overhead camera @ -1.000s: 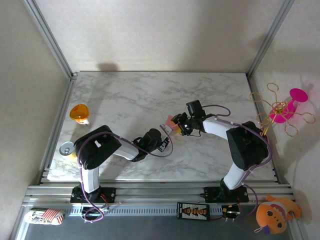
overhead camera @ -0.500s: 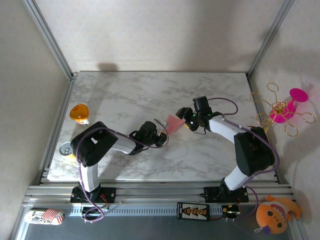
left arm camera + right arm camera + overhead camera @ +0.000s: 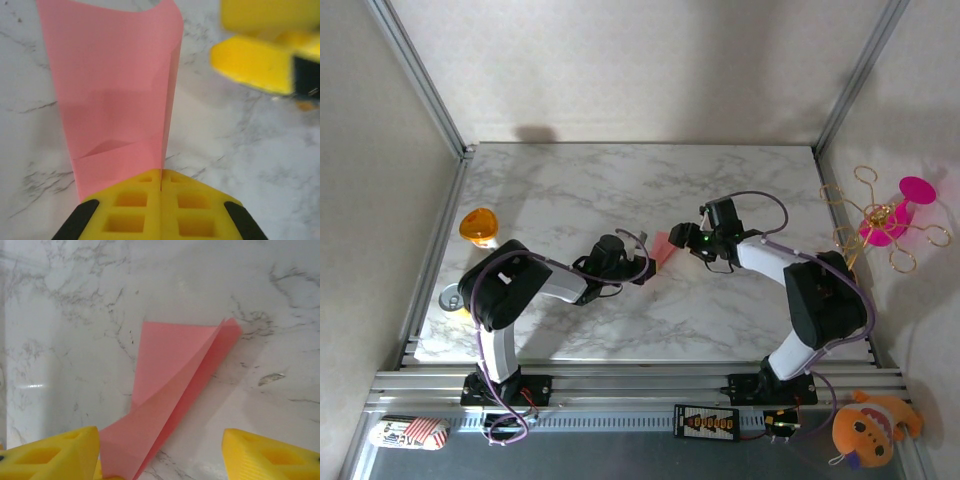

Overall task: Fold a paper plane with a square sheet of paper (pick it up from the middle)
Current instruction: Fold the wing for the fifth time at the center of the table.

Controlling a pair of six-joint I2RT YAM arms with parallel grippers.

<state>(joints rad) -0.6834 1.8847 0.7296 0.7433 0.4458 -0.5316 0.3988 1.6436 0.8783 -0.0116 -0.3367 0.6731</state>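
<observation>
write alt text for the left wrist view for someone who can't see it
The left gripper, yellow jaws shut at the bottom of the frame, pinches the near end of a creased salmon-pink sheet of paper that stretches away over the marble table. The right gripper shows blurred and yellow at upper right, apart from the paper.

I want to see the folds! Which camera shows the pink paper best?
The right wrist view: the pink paper shows nearly whole, with its folded layers clear. The left wrist view shows it close up, pinched in the shut left claw, top cut off. In the top view it is a tiny pink sliver.
</observation>
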